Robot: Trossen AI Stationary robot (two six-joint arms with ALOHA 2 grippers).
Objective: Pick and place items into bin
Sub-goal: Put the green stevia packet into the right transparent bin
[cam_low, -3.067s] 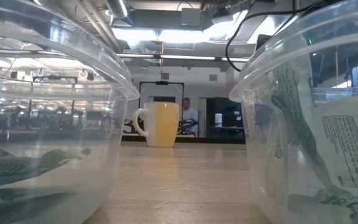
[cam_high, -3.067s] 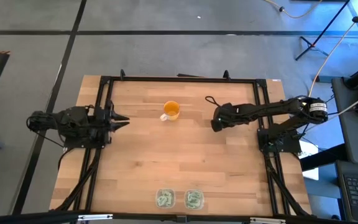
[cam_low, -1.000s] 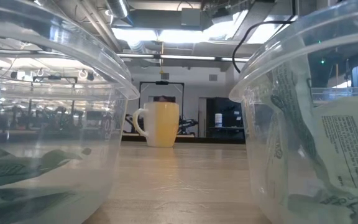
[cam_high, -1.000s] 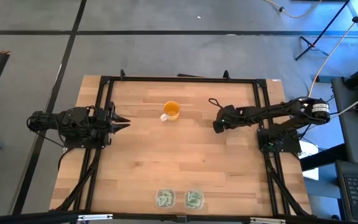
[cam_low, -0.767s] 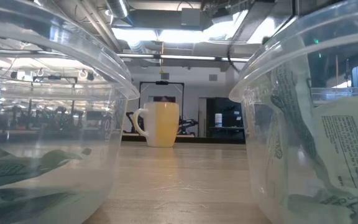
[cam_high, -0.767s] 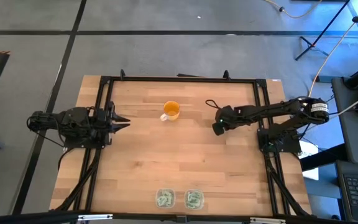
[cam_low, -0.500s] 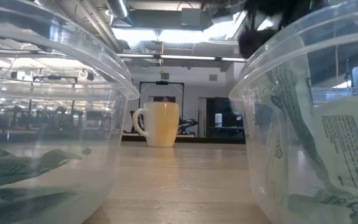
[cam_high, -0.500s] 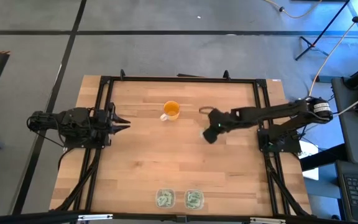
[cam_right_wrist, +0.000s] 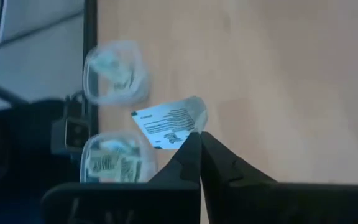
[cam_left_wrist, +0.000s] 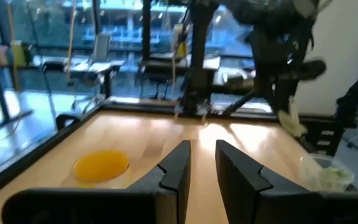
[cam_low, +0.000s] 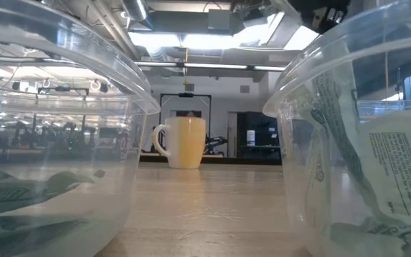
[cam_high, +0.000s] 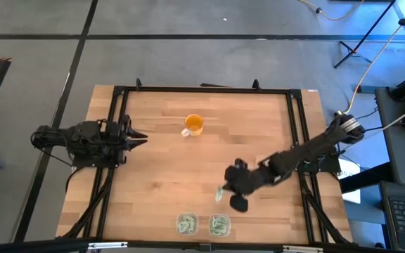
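While the left pincer point(cam_high: 138, 137) waits at the bench's point(cam_high: 167, 183) left edge, fingers slightly apart w/ nothing between, the right pincer point(cam_high: 221, 193) nears two clear bins point(cam_high: 201, 224) at the near edge, tips clamped on a pale green-and-white packet point(cam_right_wrist: 169, 123). Orange cup point(cam_high: 193, 125) stands well apart.

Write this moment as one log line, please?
right hand: shut on packet, nearing the two bins | left hand: waiting at table edge | orange cup: untouched
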